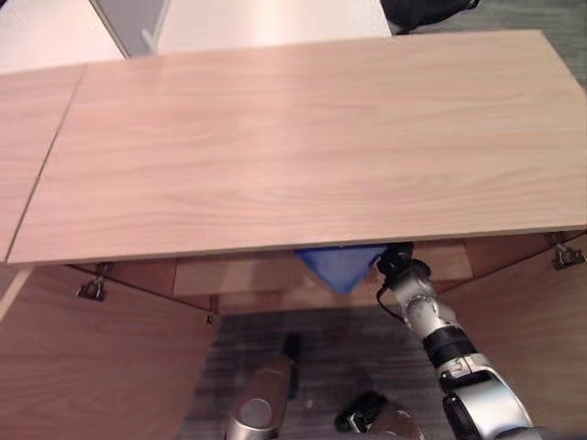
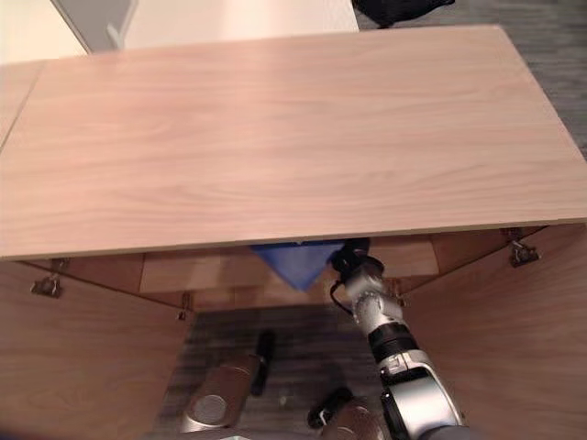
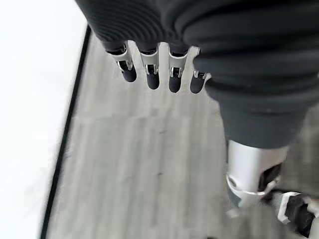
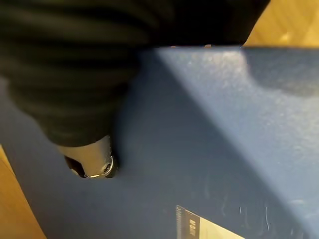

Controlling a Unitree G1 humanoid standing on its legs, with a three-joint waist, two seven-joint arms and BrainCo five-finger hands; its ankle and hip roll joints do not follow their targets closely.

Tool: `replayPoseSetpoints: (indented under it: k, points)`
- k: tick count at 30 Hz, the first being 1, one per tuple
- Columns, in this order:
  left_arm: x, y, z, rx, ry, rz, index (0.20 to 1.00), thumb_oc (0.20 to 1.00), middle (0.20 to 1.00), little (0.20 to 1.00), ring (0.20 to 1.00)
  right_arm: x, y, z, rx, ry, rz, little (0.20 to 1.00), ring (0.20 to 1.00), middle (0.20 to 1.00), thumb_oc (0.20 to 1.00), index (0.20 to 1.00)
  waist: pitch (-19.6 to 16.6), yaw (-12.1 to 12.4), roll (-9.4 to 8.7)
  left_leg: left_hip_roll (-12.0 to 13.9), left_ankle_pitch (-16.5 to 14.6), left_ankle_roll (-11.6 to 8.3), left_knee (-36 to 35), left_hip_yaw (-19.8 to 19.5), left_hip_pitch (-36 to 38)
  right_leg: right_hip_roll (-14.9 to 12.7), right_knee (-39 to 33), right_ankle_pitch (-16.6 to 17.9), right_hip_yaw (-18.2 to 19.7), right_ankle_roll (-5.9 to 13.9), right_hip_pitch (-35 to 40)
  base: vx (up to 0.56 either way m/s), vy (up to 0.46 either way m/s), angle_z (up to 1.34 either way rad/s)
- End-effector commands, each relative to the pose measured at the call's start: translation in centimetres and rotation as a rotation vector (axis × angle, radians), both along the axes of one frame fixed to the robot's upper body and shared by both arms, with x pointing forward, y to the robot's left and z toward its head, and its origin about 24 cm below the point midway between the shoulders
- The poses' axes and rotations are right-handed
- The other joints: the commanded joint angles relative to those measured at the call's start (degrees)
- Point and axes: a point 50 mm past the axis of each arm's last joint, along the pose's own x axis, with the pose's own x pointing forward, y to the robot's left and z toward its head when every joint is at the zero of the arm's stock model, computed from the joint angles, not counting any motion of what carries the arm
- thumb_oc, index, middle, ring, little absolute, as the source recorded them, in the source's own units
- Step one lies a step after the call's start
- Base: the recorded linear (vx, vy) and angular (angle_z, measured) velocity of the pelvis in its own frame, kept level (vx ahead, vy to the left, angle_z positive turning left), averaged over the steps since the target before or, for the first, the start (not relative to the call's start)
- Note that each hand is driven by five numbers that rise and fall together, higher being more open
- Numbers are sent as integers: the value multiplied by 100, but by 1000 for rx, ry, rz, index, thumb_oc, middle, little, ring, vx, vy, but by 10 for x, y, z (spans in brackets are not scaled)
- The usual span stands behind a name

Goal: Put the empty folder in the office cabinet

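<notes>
The blue folder [image 1: 339, 264] pokes one corner out from under the front edge of the wooden office cabinet's top [image 1: 303, 147]. My right arm reaches into the cabinet, and the dark cover of my right hand [image 1: 395, 261] sits just under that edge beside the folder. In the right wrist view the folder's blue cover [image 4: 224, 139] is very close, with my thumb [image 4: 92, 162] pressed on it; the fingers are hidden behind the folder. My left hand [image 3: 152, 69] hangs low over the grey floor, fingers straight, holding nothing.
Both cabinet doors stand open, one at the left [image 1: 92, 367] and one at the right [image 1: 532, 321]. An inner shelf [image 1: 238, 275] shows below the top. A second wooden top [image 1: 27, 137] adjoins at the left. A dark object [image 1: 422, 11] lies behind the cabinet.
</notes>
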Motion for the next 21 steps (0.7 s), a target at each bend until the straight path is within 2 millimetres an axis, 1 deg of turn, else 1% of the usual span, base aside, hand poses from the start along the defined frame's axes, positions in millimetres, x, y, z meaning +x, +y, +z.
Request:
replayPoseSetpoints:
  k: [1, 2, 3, 4, 5, 6, 7, 9, 12, 13, 14, 17, 19, 21]
  points:
    - [-51, -7, 4, -13, 107, -18, 1000, 1000, 1000, 1000, 1000, 9, -18, 56, 90, -275, -100, 200, 200, 200, 200, 200, -287, 185, 15, -86, -243, -20, -141, -207, -67, 38, -584, 900, 199, 613, -211, -101, 136, 5]
    - [-55, -14, 4, -33, 107, -32, 1000, 1000, 1000, 1000, 1000, 10, -19, 67, 109, -321, -109, 200, 200, 200, 200, 200, -222, 179, 85, -154, -329, 22, 202, -217, -369, -72, -394, 898, 227, 598, -364, -134, 121, 6]
    - [-56, -15, 4, -39, 104, -37, 1000, 1000, 1000, 1000, 1000, 10, -21, 75, 120, -356, -118, 200, 200, 200, 200, 200, -197, 165, 135, -184, -390, 46, 402, -227, -569, -131, -293, 875, 261, 577, -481, -153, 82, 36]
    - [-55, -20, 3, -54, 91, -52, 1000, 1000, 1000, 1000, 1000, 8, -24, 86, 134, -407, -131, 200, 200, 200, 200, 200, -171, 132, 207, -230, -490, 90, 816, -218, -987, -242, -55, 805, 304, 519, -709, -141, 59, 56]
    - [-54, -22, 3, -58, 86, -65, 1000, 1000, 1000, 1000, 1000, 7, -25, 92, 143, -436, -134, 200, 200, 200, 200, 200, -169, 111, 247, -244, -537, 103, 987, -233, -1194, -299, 83, 755, 319, 494, -842, -101, 44, 49]
    - [-54, -23, 3, -59, 86, -66, 1000, 1000, 1000, 1000, 1000, 7, -25, 92, 142, -435, -135, 200, 200, 200, 200, 200, -208, 114, 242, -248, -558, 105, 1038, -223, -1264, -319, 131, 733, 342, 492, -913, -94, 23, 27]
    - [-51, -26, 2, -69, 72, -76, 1000, 1000, 1000, 1000, 1000, 4, -27, 103, 156, -492, -142, 200, 200, 200, 200, 200, -204, 72, 303, -260, -628, 117, 1343, -243, -1619, -415, 385, 577, 361, 412, -1145, -105, 7, 7]
    - [-53, -32, 3, -87, 61, -102, 1000, 1000, 1000, 1000, 1000, 0, -31, 124, 198, -597, -158, 200, 200, 200, 200, 200, -206, 32, 377, -229, -727, 107, 1832, -251, -2231, -549, 796, 270, 482, 255, -1585, -159, -10, 15]
    - [-52, -34, 3, -104, 42, -150, 1000, 1000, 1000, 1000, 1000, 1, -38, 159, 259, -732, -208, 200, 200, 200, 200, 200, -131, 32, 471, -260, -796, 106, 2381, -255, -2902, -794, 1414, -32, 698, 88, -2197, -110, -9, 4]
    - [-51, -34, 3, -103, 36, -154, 1000, 1000, 1000, 1000, 1000, 3, -40, 164, 268, -745, -218, 200, 200, 200, 200, 200, -131, 30, 484, -266, -806, 104, 2469, -234, -3008, -832, 1488, -71, 732, 69, -2285, -61, -2, -25]
    - [-50, -35, 4, -110, 21, -171, 1000, 1000, 1000, 1000, 1000, 4, -43, 175, 294, -781, -239, 200, 200, 200, 200, 200, -111, 15, 518, -283, -846, 116, 2675, -220, -3208, -903, 1705, -165, 822, 23, -2480, -32, 4, -22]
    - [-48, -35, 5, -118, 6, -193, 1000, 1000, 1000, 1000, 1000, 2, -45, 184, 340, -824, -267, 200, 200, 200, 200, 200, -110, -12, 562, -313, -874, 119, 2850, -222, -3437, -985, 1911, -280, 906, -21, -2710, -19, -1, 12]
    - [-45, -36, 6, -132, -17, -221, 1000, 1000, 1000, 1000, 1000, 0, -48, 187, 380, -846, -288, 200, 200, 200, 200, 200, -97, -28, 598, -327, -900, 115, 3003, -216, -3606, -1062, 2087, -359, 956, -43, -2855, -8, -7, 4]
    - [-46, -35, 6, -138, -17, -232, 1000, 1000, 1000, 1000, 1000, 0, -50, 188, 384, -847, -300, 200, 200, 200, 200, 200, -92, -34, 612, -343, -915, 112, 3083, -221, -3682, -1090, 2169, -405, 1004, -58, -2930, 0, 0, 0]
